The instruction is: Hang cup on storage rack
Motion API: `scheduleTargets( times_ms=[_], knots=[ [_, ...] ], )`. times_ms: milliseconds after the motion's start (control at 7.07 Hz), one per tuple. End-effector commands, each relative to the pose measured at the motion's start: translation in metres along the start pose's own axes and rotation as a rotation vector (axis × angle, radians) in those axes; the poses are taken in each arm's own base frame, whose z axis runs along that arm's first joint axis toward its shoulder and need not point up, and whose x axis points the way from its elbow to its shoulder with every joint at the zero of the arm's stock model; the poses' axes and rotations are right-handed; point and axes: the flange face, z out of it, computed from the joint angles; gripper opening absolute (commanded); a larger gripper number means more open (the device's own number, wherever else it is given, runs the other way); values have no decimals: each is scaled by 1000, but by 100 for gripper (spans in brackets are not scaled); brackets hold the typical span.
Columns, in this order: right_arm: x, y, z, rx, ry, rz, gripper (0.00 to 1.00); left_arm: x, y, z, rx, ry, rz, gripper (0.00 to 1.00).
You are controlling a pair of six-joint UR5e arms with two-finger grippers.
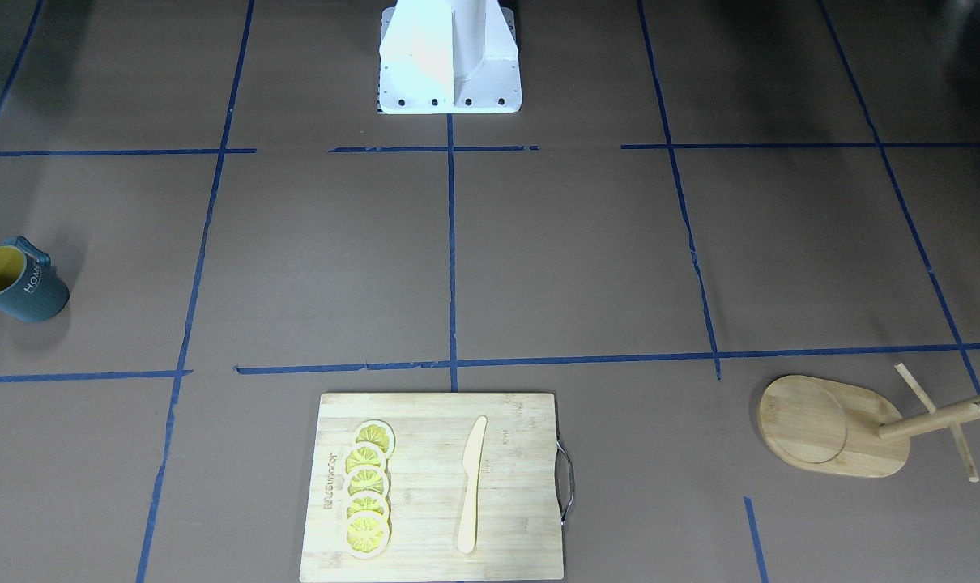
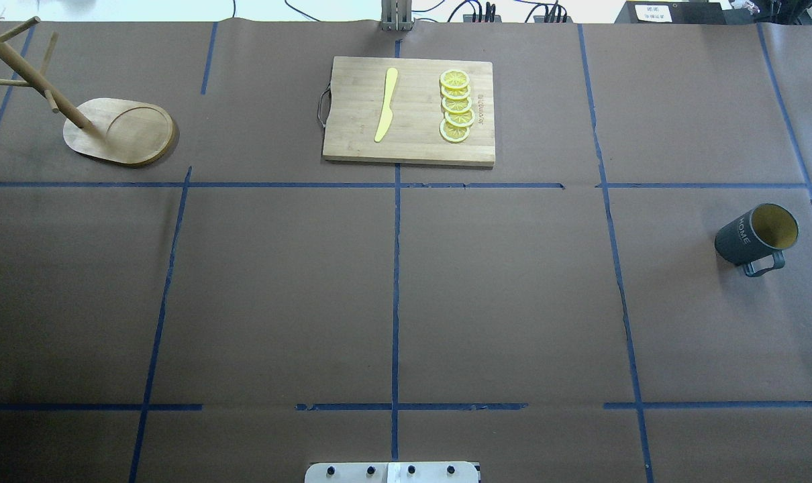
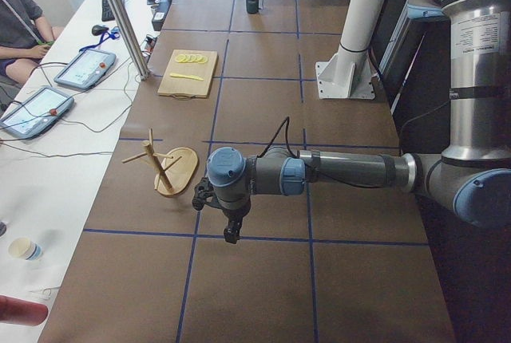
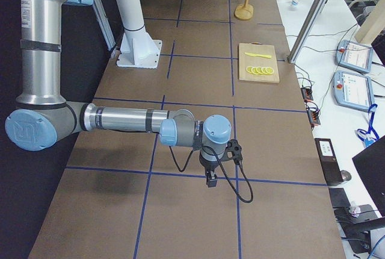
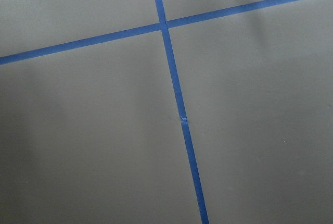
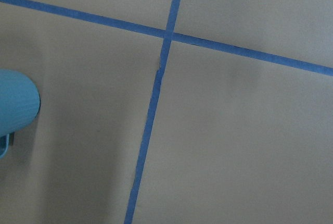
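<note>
My left arm [image 3: 351, 171] and right arm [image 4: 120, 119] are silver tubes with dark grey joints and light blue caps. A black cable [image 4: 246, 200] loops beside my black right end effector [image 4: 212, 182]. My white pedestal [image 1: 449, 57] shows dark bolts.

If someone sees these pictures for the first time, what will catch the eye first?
The bamboo cutting board lies at the far middle of the table, with a row of lemon slices and a yellow knife on it. The dark cup with its yellow inside stands alone at the robot's right, and the wooden storage rack at the far left corner.
</note>
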Motion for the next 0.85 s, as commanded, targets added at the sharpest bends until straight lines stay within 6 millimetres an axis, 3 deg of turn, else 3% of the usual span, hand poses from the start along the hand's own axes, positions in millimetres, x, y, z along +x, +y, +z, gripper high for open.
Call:
scheduleTargets(
  times_ms=[0, 424, 566, 707],
  knots=[
    [-1, 1, 0, 31, 7, -26, 100, 2, -4, -2, 1, -3, 3, 100],
    [-56, -31, -3, 128, -21, -219, 100, 0, -1, 0, -4, -2, -3, 100],
    [-100, -48, -3, 132, -34, -308, 100, 0, -1, 0, -4, -2, -3, 100],
    [-120, -53, -2, 142, -45, -360, 100, 0, 0, 0, -4, -2, -3, 100]
  ],
)
